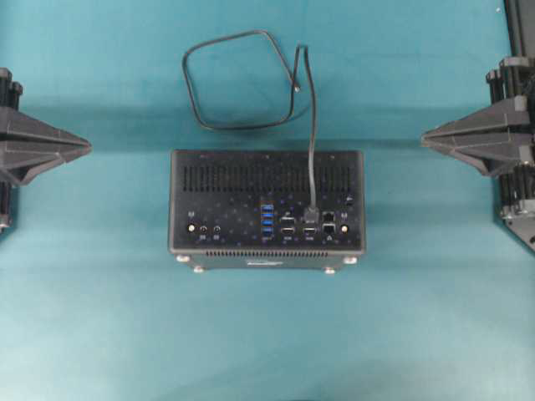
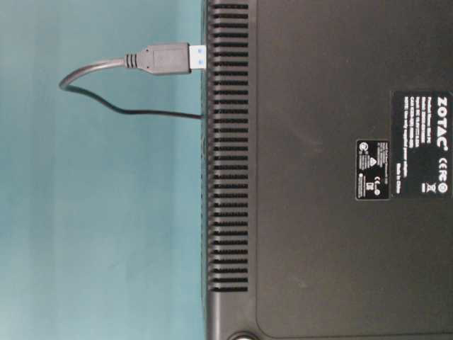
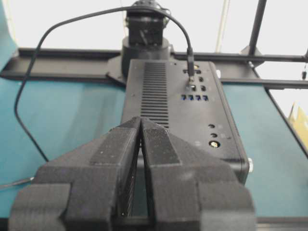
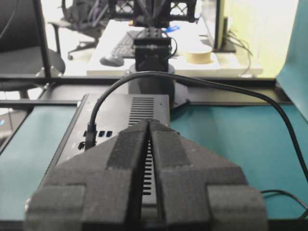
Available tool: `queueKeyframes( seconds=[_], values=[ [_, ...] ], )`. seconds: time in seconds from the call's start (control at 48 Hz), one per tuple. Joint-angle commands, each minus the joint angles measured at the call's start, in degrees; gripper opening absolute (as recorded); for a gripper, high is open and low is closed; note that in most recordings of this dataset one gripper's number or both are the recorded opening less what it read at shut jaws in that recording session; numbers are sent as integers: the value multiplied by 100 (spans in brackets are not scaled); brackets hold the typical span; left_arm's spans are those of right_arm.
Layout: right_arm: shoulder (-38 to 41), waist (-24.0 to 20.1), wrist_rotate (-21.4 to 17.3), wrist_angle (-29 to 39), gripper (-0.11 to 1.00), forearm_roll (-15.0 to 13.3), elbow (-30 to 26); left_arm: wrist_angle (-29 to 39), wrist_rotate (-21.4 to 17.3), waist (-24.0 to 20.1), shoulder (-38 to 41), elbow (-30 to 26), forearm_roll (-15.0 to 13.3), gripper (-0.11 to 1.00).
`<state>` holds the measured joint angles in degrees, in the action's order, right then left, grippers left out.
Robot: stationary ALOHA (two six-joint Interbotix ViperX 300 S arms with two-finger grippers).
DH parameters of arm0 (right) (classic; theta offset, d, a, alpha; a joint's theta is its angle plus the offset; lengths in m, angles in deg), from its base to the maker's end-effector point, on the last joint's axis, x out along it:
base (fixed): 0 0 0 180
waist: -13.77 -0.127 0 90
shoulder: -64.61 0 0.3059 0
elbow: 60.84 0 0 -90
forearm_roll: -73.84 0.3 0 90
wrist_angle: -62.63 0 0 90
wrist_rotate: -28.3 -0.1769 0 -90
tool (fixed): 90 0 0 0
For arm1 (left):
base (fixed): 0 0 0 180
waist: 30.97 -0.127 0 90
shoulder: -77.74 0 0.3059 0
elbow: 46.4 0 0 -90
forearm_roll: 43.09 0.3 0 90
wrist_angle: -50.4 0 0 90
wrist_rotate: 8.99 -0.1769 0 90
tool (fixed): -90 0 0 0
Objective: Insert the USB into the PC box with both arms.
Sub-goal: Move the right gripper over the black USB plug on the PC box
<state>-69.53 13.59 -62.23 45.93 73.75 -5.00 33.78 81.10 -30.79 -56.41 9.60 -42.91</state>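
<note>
USB: thin black cable, its plug seated in a socket on the PC box's port face, just right of the column of blue ports. From the plug the cable runs straight up across the vent slots and off the box's far edge, then bends into a loose loop lying flat on the table behind the box. In the table-level view the plug stands against the box's edge with a sliver of blue showing at its tip; the cable arcs away and returns to the box.

PC box: flat black case, centred on the teal table, port face turned upward, silver feet along its near edge. A label with white print shows on its broad side in the table-level view.

Left pincer: at the left edge, well apart from the box, pointing toward it. Fingers clenched together, tips meeting, nothing between them; the left wrist view confirms this.

Right pincer: at the right edge, mirrored, also well apart from the box. Clenched, tips together, holding nothing.
</note>
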Motion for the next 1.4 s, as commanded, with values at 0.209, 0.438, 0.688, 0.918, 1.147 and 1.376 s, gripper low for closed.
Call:
queueKeyframes(
  seconds=[0.209, 0.438, 0.688, 0.918, 1.147, 1.376],
  values=[
    [18, -105, -589, 949, 0, 457, -299, 563, 255, 62, 26, -536, 53, 0],
    [53, -105, -1090, 1679, -1, 554, -800, 1521, 62, 123, 88, -896, 79, 0],
    [563, -149, -1380, 2804, 0, 545, -1433, 1696, 9, 114, 264, -1160, 79, 0],
    [1292, -149, -1362, 3885, 4, 448, -2224, 2145, 35, 62, 677, -1617, 79, 0],
    [1925, -158, -1354, 4430, 21, 396, -2821, 2830, 26, 26, 1169, -2250, 79, 0],
    [2188, -255, -1354, 4482, 74, 404, -3015, 2918, 9, 44, 1397, -2355, 79, 0]
  ],
)
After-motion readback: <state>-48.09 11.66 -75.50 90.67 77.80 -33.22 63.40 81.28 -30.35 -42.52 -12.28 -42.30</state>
